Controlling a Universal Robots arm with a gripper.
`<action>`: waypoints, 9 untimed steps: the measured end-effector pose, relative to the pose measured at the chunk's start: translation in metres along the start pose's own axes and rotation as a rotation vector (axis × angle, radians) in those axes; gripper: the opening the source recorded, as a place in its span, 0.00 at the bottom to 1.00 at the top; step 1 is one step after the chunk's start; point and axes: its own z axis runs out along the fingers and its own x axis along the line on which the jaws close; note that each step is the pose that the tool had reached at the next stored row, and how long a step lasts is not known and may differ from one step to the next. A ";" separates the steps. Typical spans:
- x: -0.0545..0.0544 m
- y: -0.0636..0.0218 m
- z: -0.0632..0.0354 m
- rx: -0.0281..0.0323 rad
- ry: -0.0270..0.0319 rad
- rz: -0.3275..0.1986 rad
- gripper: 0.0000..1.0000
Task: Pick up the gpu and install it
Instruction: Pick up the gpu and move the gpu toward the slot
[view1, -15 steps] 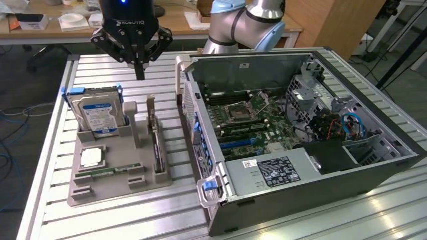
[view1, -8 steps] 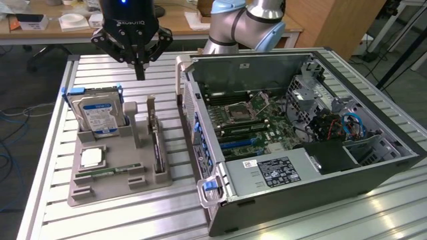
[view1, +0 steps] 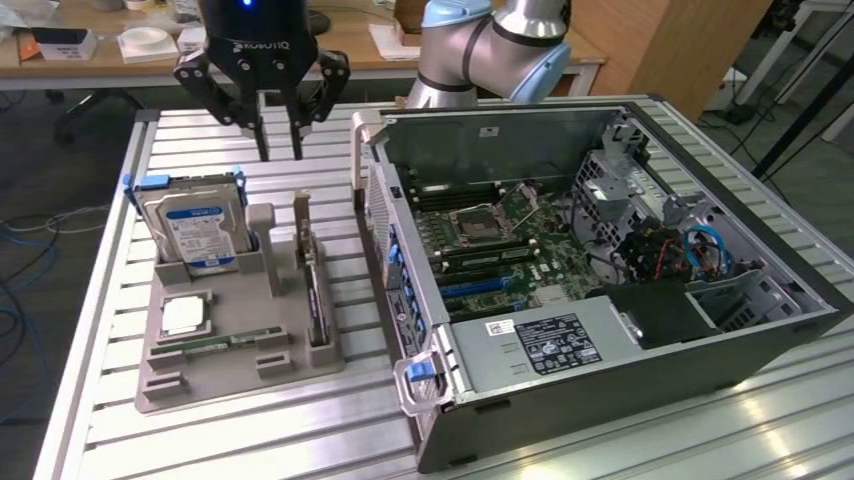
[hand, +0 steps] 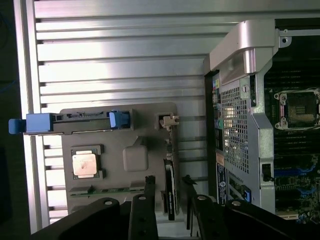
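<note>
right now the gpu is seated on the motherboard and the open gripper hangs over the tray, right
No: the gpu stands on edge in the grey tray, not on the motherboard, as the exterior view shows. The open gripper does hang over the tray.

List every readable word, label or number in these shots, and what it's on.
"ROBOTIQ": on the body of the gripper, upside down in the exterior view.
Blue-white label on the hard drive: too small to read.
Label on the power supply: blurred, unreadable.
Stickers on the computer case: unreadable.
</note>
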 end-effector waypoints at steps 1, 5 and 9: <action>0.000 0.0000 0.0000 0.0000 0.0000 0.000 0.35; 0.000 0.0000 0.0000 0.0001 0.0000 0.000 0.47; 0.000 0.0000 0.0006 0.0000 0.0001 0.000 0.47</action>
